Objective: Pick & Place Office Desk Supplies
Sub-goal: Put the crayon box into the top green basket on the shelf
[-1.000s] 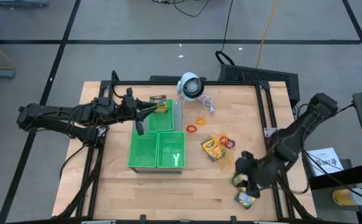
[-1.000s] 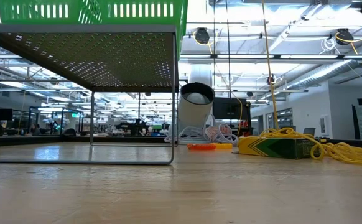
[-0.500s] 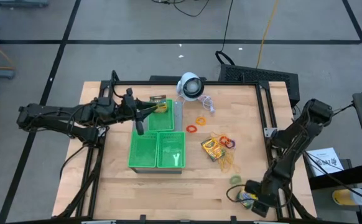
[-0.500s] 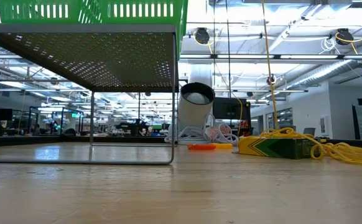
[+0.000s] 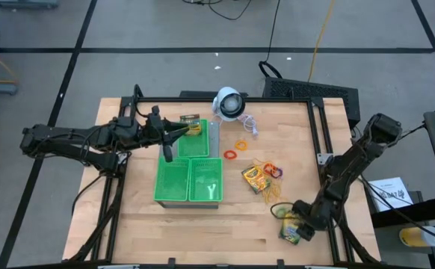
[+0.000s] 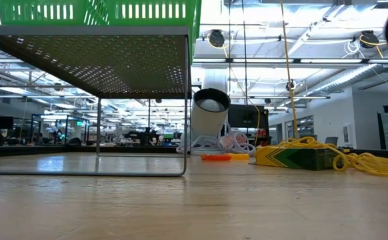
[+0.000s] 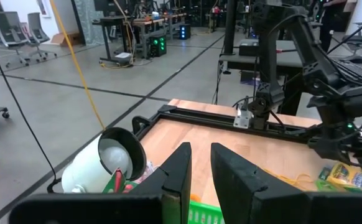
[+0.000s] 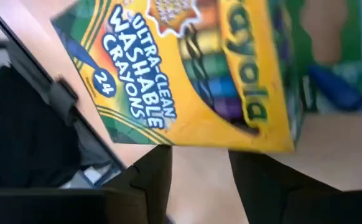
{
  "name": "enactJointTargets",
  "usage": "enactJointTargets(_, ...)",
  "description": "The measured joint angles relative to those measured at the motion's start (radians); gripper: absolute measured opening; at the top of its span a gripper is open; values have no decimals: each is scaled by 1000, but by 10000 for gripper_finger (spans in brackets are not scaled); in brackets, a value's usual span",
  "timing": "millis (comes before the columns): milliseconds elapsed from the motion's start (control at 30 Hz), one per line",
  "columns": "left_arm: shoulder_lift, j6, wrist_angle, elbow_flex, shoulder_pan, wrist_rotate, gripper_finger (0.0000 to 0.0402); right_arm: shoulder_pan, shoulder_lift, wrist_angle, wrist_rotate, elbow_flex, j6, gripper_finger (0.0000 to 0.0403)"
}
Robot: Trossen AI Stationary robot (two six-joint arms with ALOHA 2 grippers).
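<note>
The right gripper is low over the crayon box at the table's near-right corner, beside the frame rail. In the right wrist view the box sits just ahead of the parted fingers — open, nothing gripped. To do this well, centre the jaws across the box's narrow width, clear of the rail, drop fully, then close. The left gripper waits over the green tray, fingers slightly apart, empty.

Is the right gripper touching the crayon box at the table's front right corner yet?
Cannot tell. In the right wrist view the crayon box fills the frame just past the right gripper, fingers parted; no view shows contact or a gap plainly.
</note>
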Motion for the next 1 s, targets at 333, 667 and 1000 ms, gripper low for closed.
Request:
enactJointTargets(333, 0, 6, 1, 0, 1, -1, 72, -75, -244, -8, 517, -96, -195, 142)
enactJointTargets(667, 0, 14, 1, 1, 2, -1, 72, -171, -263, 556, 922, -315, -690, 145)
enactJointTargets(1000, 2, 26, 1, 1, 5, -2, 72, -262, -263, 802, 798, -218, -1182, 219)
